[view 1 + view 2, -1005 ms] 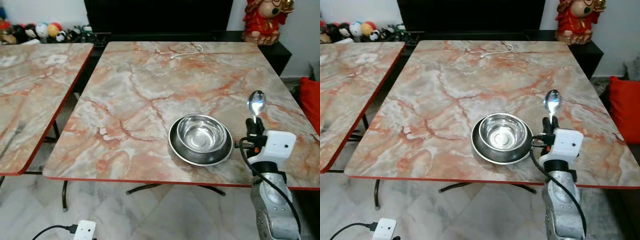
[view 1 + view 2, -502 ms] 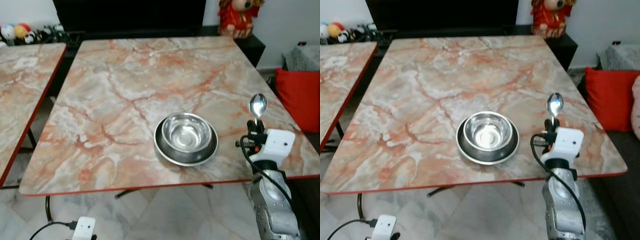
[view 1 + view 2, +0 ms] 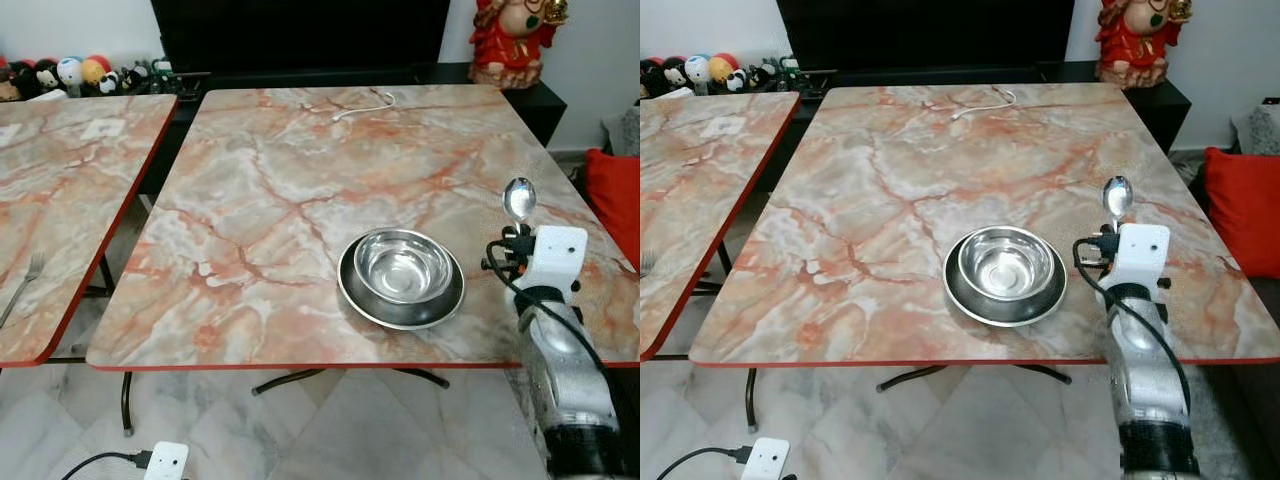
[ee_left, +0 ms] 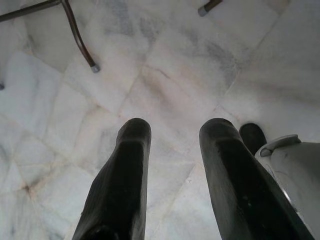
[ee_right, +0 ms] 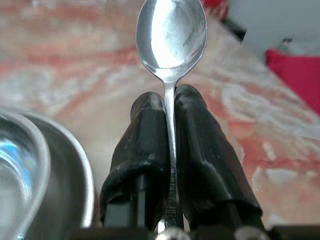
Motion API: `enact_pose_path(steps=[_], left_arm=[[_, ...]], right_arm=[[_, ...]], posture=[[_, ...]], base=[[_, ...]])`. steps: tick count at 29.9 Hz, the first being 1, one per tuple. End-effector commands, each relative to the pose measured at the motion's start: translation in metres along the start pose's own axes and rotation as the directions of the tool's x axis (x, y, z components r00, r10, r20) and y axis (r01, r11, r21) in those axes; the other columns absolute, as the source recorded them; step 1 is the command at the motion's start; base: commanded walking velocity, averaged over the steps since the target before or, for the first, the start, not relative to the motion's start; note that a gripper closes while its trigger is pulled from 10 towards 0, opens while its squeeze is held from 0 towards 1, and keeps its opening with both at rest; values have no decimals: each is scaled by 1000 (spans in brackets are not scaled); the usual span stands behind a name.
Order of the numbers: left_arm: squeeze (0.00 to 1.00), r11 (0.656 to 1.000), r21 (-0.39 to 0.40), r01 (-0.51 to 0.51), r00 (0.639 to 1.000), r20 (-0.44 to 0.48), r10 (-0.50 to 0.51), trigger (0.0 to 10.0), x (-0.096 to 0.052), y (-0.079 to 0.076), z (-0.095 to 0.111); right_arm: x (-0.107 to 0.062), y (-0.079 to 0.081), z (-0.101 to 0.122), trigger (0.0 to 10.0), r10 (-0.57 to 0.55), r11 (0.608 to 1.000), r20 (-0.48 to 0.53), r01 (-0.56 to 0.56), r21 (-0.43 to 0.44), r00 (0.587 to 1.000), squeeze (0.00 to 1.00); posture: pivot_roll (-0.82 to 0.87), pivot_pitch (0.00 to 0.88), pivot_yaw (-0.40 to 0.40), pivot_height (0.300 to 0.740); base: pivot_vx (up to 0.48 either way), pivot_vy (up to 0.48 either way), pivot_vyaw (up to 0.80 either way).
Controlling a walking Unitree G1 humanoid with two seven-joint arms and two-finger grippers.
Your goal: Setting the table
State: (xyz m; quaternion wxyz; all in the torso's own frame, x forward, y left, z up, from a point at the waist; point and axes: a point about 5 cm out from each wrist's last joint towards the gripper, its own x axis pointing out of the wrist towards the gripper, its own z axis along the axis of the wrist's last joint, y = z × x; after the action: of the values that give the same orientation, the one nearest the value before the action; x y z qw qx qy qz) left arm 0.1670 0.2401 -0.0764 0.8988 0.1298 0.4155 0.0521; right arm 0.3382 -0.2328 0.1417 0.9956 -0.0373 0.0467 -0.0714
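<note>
The right gripper [image 5: 169,145] is pinching the spoon [image 3: 518,199] by its handle, bowl pointing up, just right of the bowl [image 3: 402,268], probably to lay it beside.

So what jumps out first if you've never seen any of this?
Probably the shiny spoon standing upright, pinched in the right gripper above the marble-patterned table. Just left of it a steel bowl sits in a steel plate near the table's front edge. The left gripper hangs open over the floor.
</note>
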Motion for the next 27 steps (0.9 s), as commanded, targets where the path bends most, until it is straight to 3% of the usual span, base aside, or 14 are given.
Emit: enact_pose_path(steps=[1,9,13,22,27], left_arm=[[0,1000,1,1,1000,-23,-1,10000,-1,1,-6],[0,1000,4,3,1000,-22,-3,10000,-1,2,-5],[0,1000,6,10,1000,-23,-10,10000,-1,1,-4],[0,1000,-7,9,1000,-27,-9,10000,-1,0,-4],[0,1000,-9,5,1000,-27,-5,10000,-1,1,-4]], right_arm=[[6,-6,2,10000,8,1000,-49,-7,29,999,0],[15,-15,4,10000,38,998,-123,-31,59,992,0],[18,-13,-2,10000,135,985,-215,-108,132,967,0],[18,-16,-13,10000,134,991,-283,-123,55,950,0],[15,-17,-21,10000,116,993,-306,-99,70,945,0]], posture=[[-100,74,40,740],[-103,78,46,740],[-110,87,41,740],[-104,86,39,740],[-104,87,42,740]], base=[[0,0,0],[0,0,0],[0,0,0],[0,0,0],[0,0,0]])
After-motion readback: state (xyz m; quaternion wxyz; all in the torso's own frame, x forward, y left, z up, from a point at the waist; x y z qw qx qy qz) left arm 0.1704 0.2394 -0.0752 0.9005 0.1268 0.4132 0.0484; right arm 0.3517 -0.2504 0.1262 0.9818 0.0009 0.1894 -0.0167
